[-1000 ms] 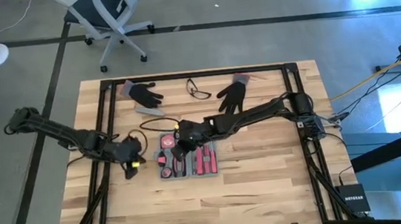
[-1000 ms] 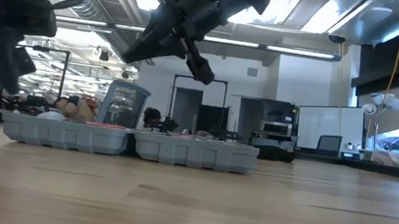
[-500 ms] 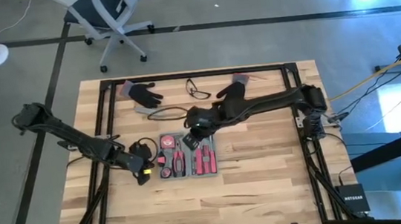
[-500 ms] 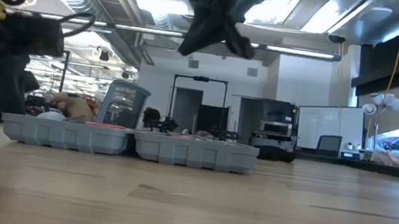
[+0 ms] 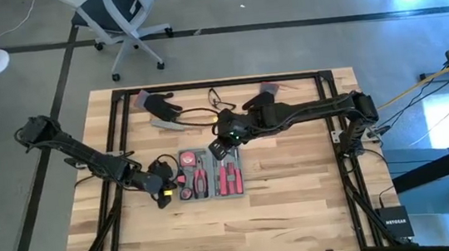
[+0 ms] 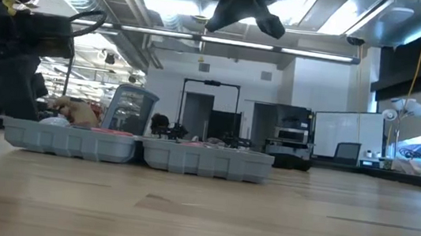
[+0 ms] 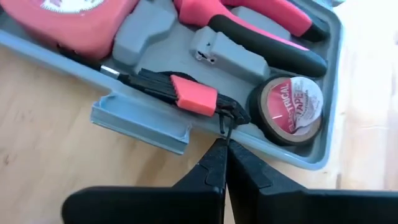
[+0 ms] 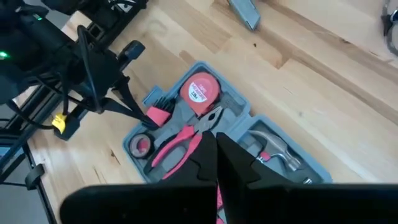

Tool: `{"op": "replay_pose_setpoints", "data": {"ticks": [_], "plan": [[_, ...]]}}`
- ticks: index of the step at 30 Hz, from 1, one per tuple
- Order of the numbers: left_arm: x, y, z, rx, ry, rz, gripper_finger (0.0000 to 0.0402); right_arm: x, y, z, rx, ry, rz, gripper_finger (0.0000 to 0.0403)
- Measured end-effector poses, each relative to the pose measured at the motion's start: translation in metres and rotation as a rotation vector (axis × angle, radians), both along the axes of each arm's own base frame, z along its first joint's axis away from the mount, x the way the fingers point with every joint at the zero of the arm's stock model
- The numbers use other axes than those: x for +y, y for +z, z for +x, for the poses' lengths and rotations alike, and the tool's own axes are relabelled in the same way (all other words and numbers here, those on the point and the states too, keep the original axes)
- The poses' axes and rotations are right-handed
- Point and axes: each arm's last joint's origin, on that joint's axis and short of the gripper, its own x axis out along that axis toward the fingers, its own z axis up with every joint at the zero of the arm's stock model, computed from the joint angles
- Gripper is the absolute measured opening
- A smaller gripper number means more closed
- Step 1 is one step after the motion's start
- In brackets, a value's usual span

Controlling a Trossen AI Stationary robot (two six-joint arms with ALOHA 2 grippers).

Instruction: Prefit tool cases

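The blue-grey tool case (image 5: 209,174) lies open and flat on the wooden table, showing as two low trays side by side in the low view (image 6: 139,150). Its recesses hold a red tape measure (image 8: 199,90), pink-handled pliers (image 7: 261,25), a tape roll (image 7: 289,106), a black hex key set with a red holder (image 7: 186,93) and a hammer (image 8: 273,149). My left gripper (image 5: 167,191), shut, stands low at the case's left end. My right gripper (image 5: 220,146) hangs shut, high above the case's far edge, with nothing in it (image 8: 214,146). My left gripper has its shut fingertips (image 7: 214,155) at the case's rim, against the black end of the hex key set (image 7: 229,117). It slants down from the table's left side. Whether the tips pinch that end or only touch it, I cannot tell. The set lies in its recess.
Two black gloves (image 5: 161,105) (image 5: 260,103), a pair of glasses (image 5: 222,101) and a slim grey bar (image 5: 167,123) lie along the far edge. Black frame rails (image 5: 128,127) run over the table. Bare wood lies near and right of the case.
My right gripper has risen from just over the case and drawn back toward the far and right edges, staying shut. My left gripper has come down and gone toward the table's right, up to the case's left end. The case has kept its place.
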Motion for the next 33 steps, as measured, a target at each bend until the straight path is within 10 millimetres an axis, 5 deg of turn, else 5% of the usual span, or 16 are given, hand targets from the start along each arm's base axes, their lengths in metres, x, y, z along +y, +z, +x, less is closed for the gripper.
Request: {"op": "replay_pose_setpoints", "data": {"ticks": [11, 25, 29, 33], "plan": [[-0.001, 0.022, 0.015, -0.102, -0.026, 0.097, 0.0000, 0.000, 0.000, 0.000, -0.002, -0.007, -0.007, 0.0000], [0.015, 0.013, 0.051, -0.191, 0.004, 0.105, 0.0000, 0.000, 0.000, 0.000, -0.002, -0.008, -0.005, 0.0000], [0.019, 0.039, 0.050, -0.164, -0.031, 0.101, 0.0000, 0.002, 0.000, 0.000, 0.005, 0.026, 0.014, 0.0000], [0.029, 0.068, 0.030, -0.099, -0.051, 0.259, 0.0000, 0.010, -0.001, -0.002, 0.025, 0.049, -0.018, 0.0000]]}}
